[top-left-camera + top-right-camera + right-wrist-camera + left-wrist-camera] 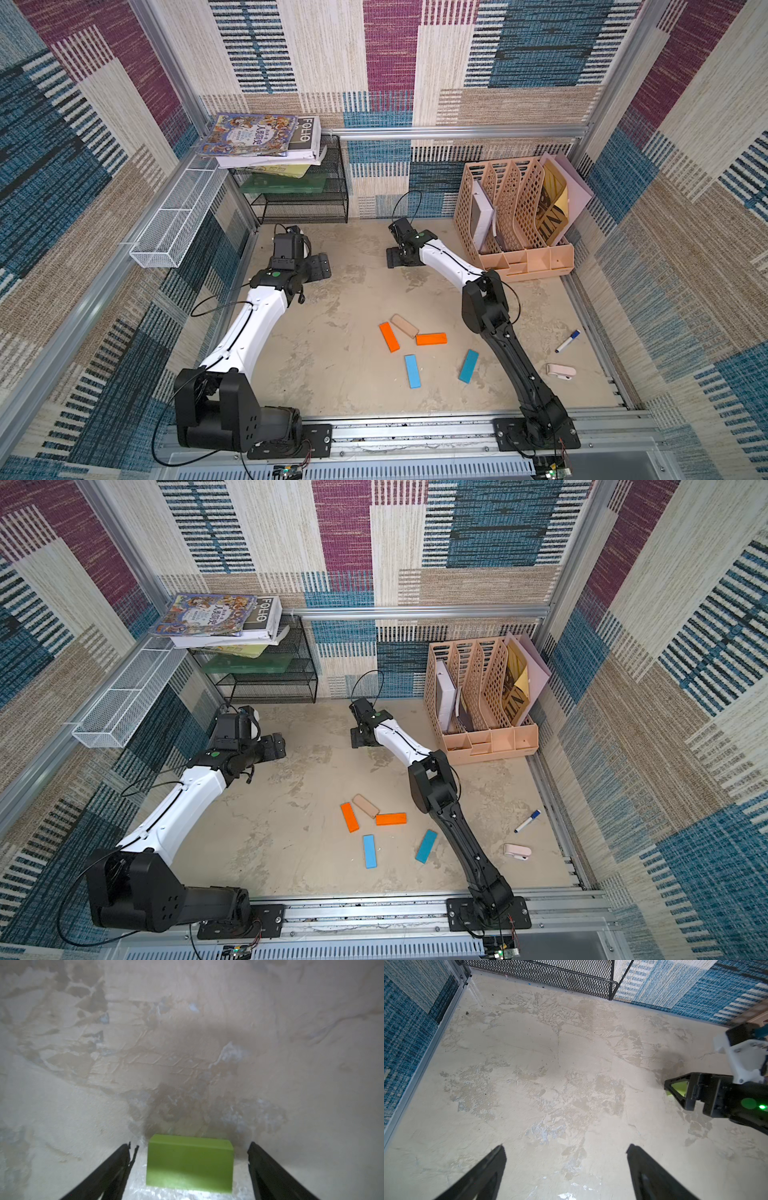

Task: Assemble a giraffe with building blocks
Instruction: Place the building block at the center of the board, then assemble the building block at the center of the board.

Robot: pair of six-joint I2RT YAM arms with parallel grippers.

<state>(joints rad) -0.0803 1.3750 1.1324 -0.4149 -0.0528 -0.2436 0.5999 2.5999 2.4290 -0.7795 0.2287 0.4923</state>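
Five building blocks lie loose on the table in both top views: a tan block [404,325], two orange blocks [389,337] [431,339] and two blue blocks [412,371] [468,365]. No giraffe shape shows. The lime-green block [190,1162] rests on the table between the fingers of my right gripper [190,1144], which is open with a gap on each side. In the top views that gripper [397,259] hides it at the far middle. My left gripper [565,1146] is open over bare table at the far left [322,268].
A black mesh rack [299,195] with books stands at the back left, beside a white wire basket [174,220]. A peach file organiser [519,249] fills the back right. A marker [567,341] and a small pink object [561,371] lie at the right.
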